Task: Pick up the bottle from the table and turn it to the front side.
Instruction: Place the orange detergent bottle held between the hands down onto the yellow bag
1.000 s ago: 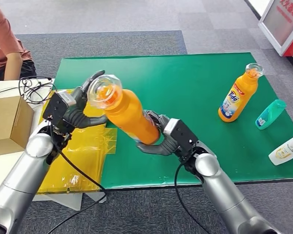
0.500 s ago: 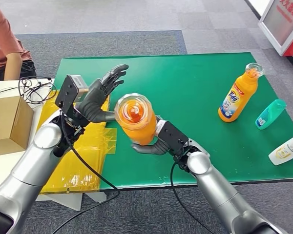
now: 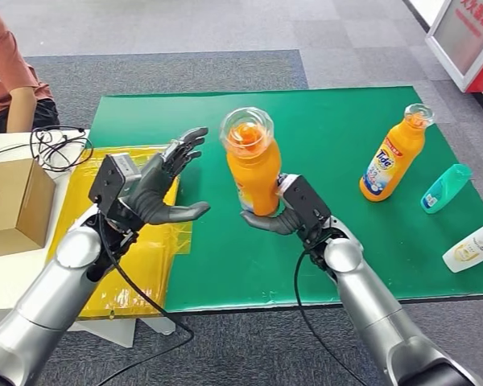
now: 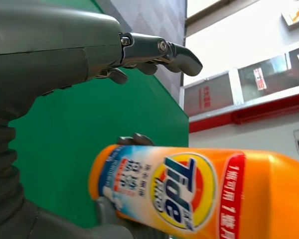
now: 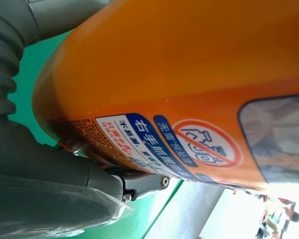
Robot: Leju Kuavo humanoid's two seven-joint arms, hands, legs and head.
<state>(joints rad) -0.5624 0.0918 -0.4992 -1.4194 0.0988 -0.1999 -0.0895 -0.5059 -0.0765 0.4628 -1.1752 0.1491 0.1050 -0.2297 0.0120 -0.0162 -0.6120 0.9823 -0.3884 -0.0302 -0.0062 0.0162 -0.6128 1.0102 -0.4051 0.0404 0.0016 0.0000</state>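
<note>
An orange Tide bottle with a clear cap stands nearly upright just above the green table, gripped low on its body by my right hand. Its Tide label faces the left wrist camera, and the back label faces the right wrist camera. My left hand hovers to the left of the bottle, holding nothing, its fingers spread apart and a gap between them and the bottle.
A second orange Tide bottle stands at the table's right, with a teal bottle and a white bottle standing beside it. A yellow sheet, a cardboard box and cables lie left. A person sits far left.
My left hand let go of the bottle's cap end and stayed at the left, fingers spreading. My right hand swung the bottle from lying slanted to nearly upright and carried it forward.
</note>
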